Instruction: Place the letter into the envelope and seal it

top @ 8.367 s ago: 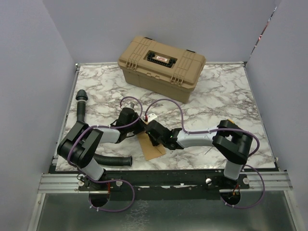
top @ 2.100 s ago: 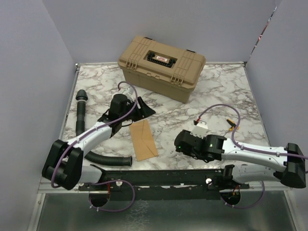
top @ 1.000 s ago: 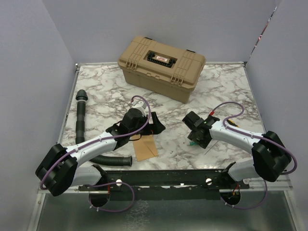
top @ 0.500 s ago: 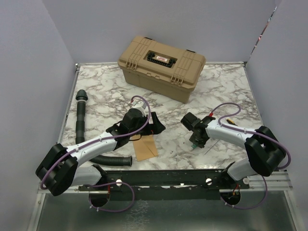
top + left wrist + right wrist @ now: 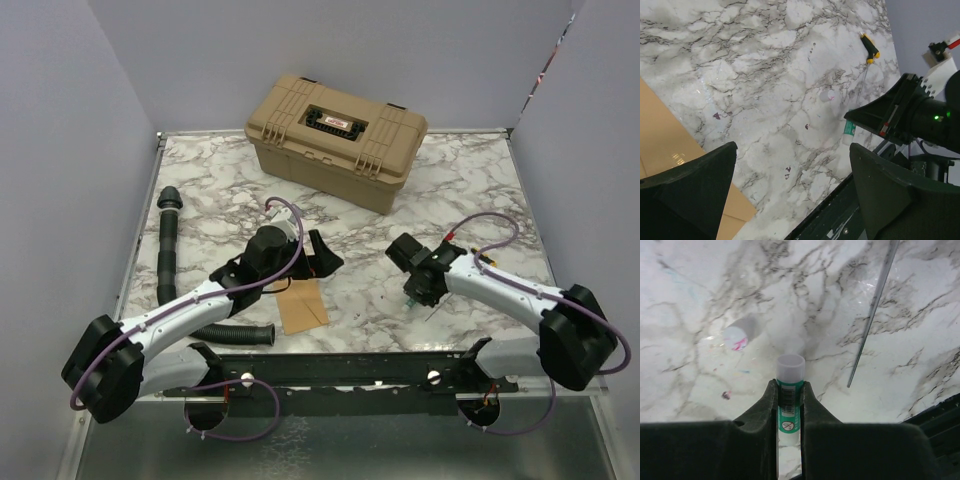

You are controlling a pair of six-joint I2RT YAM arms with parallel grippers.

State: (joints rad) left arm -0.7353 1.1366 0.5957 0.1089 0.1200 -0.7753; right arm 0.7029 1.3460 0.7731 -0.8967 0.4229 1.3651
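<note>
The kraft-brown envelope lies flat on the marble near the front edge; its corner shows at the lower left of the left wrist view. My left gripper hovers over the envelope's far end, open, with nothing between its fingers. To the right, my right gripper is shut on a green glue stick, whose uncapped pale top pokes out beyond the fingertips. The same glue stick appears in the left wrist view. The letter does not show as a separate sheet.
The glue stick's loose cap lies on the marble just beyond the right gripper. A thin tool with a yellow handle and metal shaft lies to its right. A tan case stands at the back, a black hose at the left.
My right gripper has closed on the glue stick and shifted well to the right. The left arm has drawn back a little; the envelope has not moved.
</note>
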